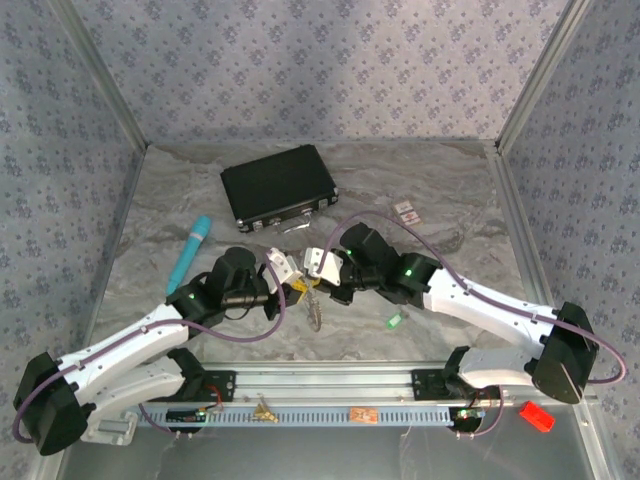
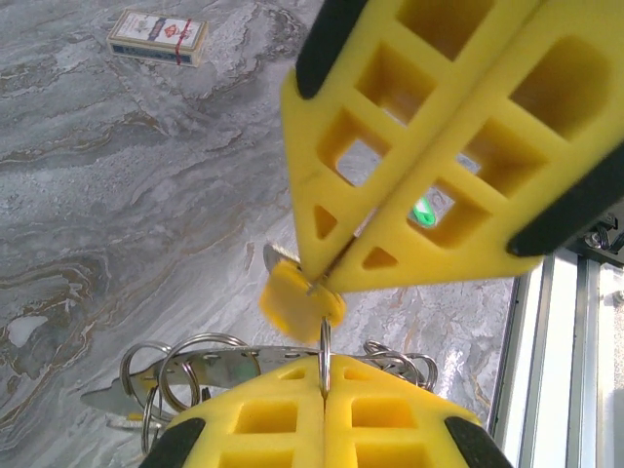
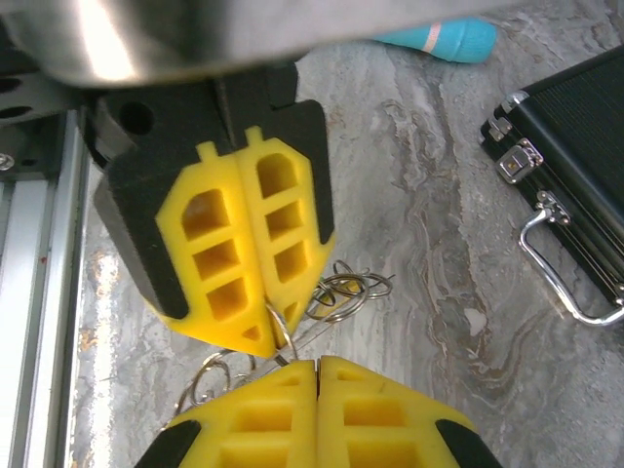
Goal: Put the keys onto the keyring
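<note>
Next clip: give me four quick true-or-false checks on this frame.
1. The left claw and the right claw are both shut. True.
2. The black case lies open. False: its lid is closed.
3. A green key lies on the table beside the right arm. True.
4. The left claw holds the teal stick. False: the stick lies on the table, and that claw pinches a ring of the keyring.

Black case [image 1: 278,187]: far centre, closed, lying flat.
Teal stick [image 1: 190,252]: left, nearer than the case.
Small card [image 1: 407,212]: far right.
Red block [image 1: 536,415]: near right.
</note>
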